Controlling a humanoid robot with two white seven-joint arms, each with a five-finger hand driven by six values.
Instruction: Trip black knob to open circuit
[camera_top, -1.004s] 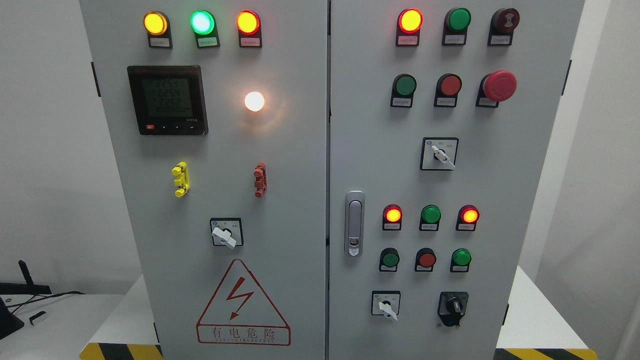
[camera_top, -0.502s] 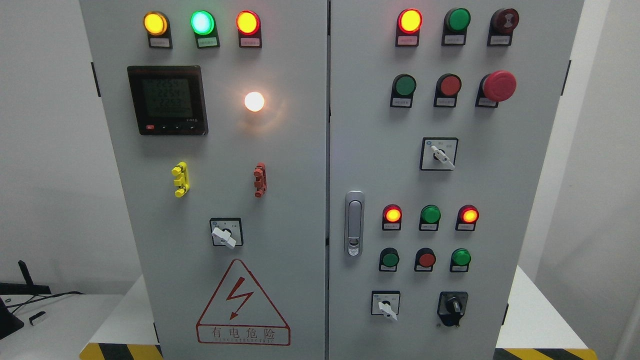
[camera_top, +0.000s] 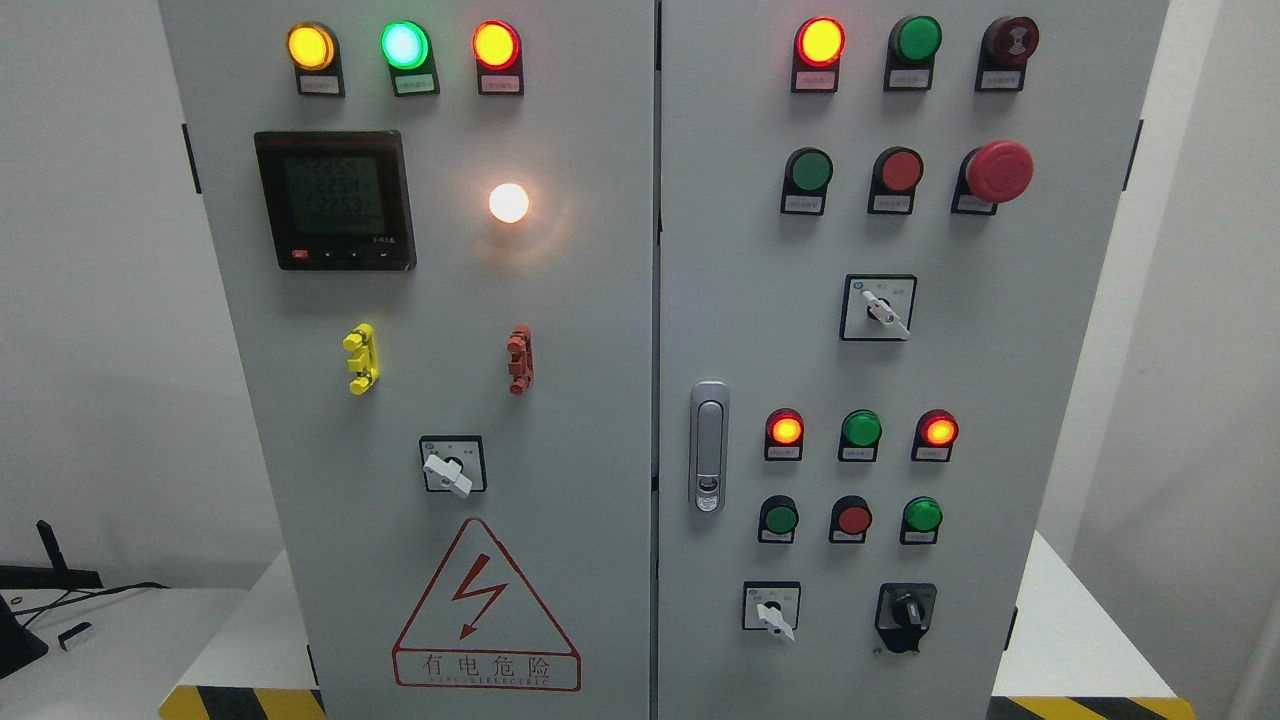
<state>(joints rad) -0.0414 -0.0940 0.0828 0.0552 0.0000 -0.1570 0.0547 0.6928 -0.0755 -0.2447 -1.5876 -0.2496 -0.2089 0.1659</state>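
Black knob (camera_top: 906, 611) sits at the bottom right of the cabinet's right door (camera_top: 1060, 400), low on the panel, just right of a white-handled selector switch (camera_top: 772, 612) and below the row of three small buttons, w/ the green button (camera_top: 922, 515) nearly straight above it. I see no robot hand anywhere in the head view, neither left nor right, so I can't tell if fingers are spread or curled; nothing is touching the knob yet. My read on handling: it's a rigid plastic rotary switch bolted to the sheet-metal door, so weight doesn't matter, it only turns on its own axis. Probably stiff w/ a spring detent, so it should snap over rather than glide. Smooth moulded surface looks a bit slick, and the body is small. Best hold, imo, is a pinch across the raised centre rib w/ thumb one side and a finger opposite, then twist from the wrist; pushing flat on the face would likely do nothing. Which way trips it I can't make out, the markings are too small. Neighbours are close enough that a wide hand may bump the white selector, so approach from the right, fingers narrow. Door latch (camera_top: 709, 447) is well apart, no concern.
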